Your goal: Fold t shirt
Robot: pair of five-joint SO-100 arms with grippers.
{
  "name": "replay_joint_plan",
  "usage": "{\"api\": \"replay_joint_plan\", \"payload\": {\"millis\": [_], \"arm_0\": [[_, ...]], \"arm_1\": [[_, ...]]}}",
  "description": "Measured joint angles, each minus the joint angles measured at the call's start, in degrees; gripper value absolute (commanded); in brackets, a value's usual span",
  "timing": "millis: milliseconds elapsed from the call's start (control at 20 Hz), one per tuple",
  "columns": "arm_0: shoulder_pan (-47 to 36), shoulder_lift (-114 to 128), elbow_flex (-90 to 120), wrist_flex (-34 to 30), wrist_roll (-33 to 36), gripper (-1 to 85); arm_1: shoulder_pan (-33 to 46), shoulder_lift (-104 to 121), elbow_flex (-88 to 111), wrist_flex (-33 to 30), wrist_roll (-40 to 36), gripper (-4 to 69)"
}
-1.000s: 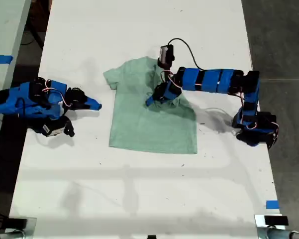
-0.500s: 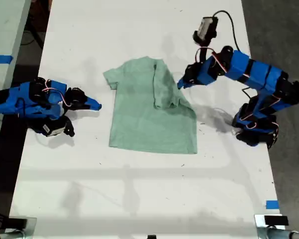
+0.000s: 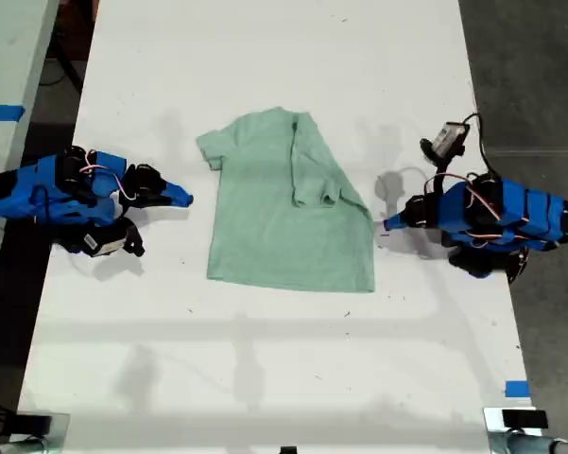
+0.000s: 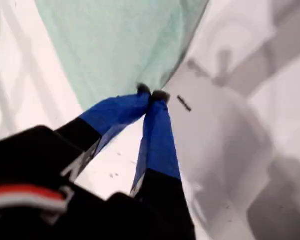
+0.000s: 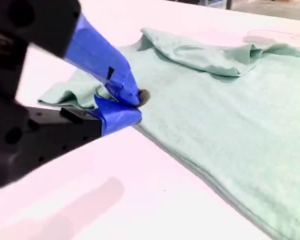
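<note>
On the white table [image 3: 265, 378], the t shirt [image 3: 274, 227] lying flat with one sleeve folded in, first gripper [image 3: 389, 224] pinched together empty at exterior view's right, second gripper [image 3: 181, 200] likewise together at its left.

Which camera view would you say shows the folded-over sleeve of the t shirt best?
The exterior view: the whole t shirt lies flat, one sleeve folded inward. The second wrist view shows that fold obliquely, beyond my second tool; the first shows only an edge.

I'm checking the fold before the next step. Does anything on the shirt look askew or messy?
Yes. On the t shirt, the sleeve on the exterior view's right is folded inward, but it lies bunched and crooked, its edge running at a slant rather than straight. The other sleeve remains spread out. Nothing looks damaged.
</note>
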Motion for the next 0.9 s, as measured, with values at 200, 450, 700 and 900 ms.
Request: {"api": "replay_joint_plan", "payload": {"millis": [200,450,700,900], "arm_0": [[-6.94,0.26,0.0,-1.05,0.62,-0.2],[-13.18,0.26,0.0,0.0,1.49,-0.2],[-11.87,0.26,0.0,0.0,1.14,-0.2],[-11.95,0.26,0.0,0.09,1.14,-0.2]], "arm_1": [[6.15,0.26,4.13,-4.66,-7.03,0.9],[5.19,0.26,4.22,-4.92,-7.82,0.9],[5.1,0.26,4.22,-4.92,-8.53,0.9],[5.1,0.26,4.22,-4.92,-8.7,0.8]]}}
